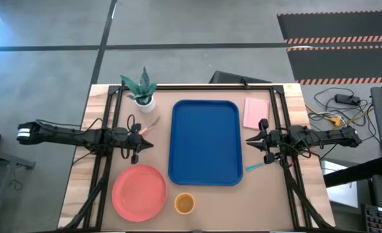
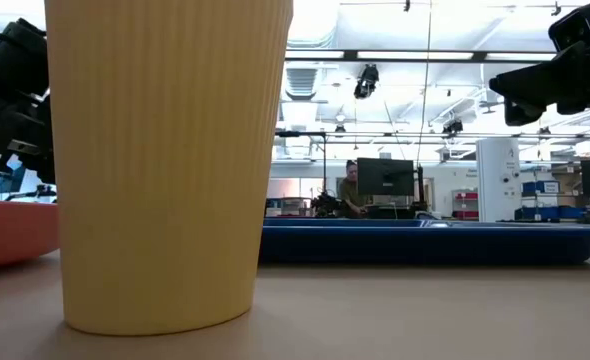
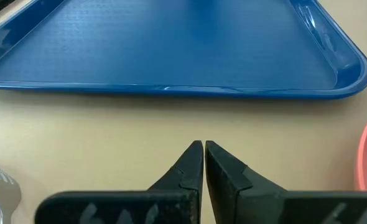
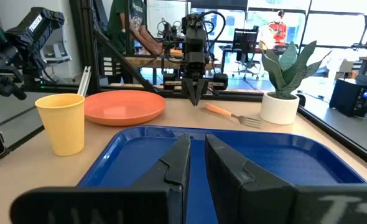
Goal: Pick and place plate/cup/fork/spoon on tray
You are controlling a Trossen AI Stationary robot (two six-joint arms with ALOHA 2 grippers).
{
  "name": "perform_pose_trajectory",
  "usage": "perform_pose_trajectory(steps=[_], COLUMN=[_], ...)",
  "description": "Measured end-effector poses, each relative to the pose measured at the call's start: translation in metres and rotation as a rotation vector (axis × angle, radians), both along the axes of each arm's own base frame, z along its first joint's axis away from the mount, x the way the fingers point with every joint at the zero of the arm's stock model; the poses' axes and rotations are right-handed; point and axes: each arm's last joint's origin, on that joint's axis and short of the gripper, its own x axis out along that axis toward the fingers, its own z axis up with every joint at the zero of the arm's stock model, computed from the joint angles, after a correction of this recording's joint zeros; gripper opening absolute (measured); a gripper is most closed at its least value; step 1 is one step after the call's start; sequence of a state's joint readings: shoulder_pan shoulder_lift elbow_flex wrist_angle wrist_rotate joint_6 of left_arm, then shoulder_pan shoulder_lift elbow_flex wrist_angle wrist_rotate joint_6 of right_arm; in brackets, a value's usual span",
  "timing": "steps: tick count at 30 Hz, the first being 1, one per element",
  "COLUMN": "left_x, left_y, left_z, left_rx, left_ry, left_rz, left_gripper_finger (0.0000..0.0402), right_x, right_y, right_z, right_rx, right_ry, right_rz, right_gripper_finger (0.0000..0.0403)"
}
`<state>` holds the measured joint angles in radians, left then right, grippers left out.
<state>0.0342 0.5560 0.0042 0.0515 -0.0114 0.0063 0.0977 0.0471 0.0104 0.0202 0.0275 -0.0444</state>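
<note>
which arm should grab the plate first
Probably the left. The plate lies off the tray on the left arm's side, close to the left end effector. The right end effector sits across the tray, nearer the spoon.

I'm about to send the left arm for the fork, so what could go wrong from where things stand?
The left gripper is shut, so it must open first or it may shove the fork rather than grasp it. The fork lies close to the potted plant; a wide approach could tip it. The spoon lies beside the right gripper, just off the tray; the right arm, if moved, might knock it away.
</note>
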Motion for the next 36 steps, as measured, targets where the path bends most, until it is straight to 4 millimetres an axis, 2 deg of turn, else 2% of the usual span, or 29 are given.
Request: perform_pose_trajectory(steps=[19, 25, 28, 32, 36], left_x=[0.0000, 0.0000, 0.0000, 0.0000, 0.0002], left_y=[0.0000, 0.0001, 0.0002, 0.0002, 0.0002], left_z=[0.0000, 0.0001, -0.0001, 0.0000, 0.0004], left_rx=[0.000, 0.153, 0.156, 0.156, 0.155], left_ry=[0.000, 0.007, 0.008, 0.008, 0.004], left_rz=[0.000, -0.078, -0.080, -0.080, -0.079], left_gripper_finger=[0.0000, 0.0000, 0.0000, 0.0000, 0.0000], right_x=[0.0000, 0.0000, 0.0000, 0.0000, 0.0000], right_y=[0.0000, 0.0000, 0.0000, 0.0000, 0.0000], right_z=[-0.0001, 0.0000, 0.0003, 0.0002, 0.0003], right_rx=[0.000, 0.003, 0.089, 0.386, 0.438], right_ry=[0.000, 0.000, 0.003, 0.024, 0.027], right_rz=[0.000, 0.000, -0.002, -0.007, -0.008], right_gripper_finger=[0.0038, 0.0038, 0.0038, 0.0038, 0.0038])
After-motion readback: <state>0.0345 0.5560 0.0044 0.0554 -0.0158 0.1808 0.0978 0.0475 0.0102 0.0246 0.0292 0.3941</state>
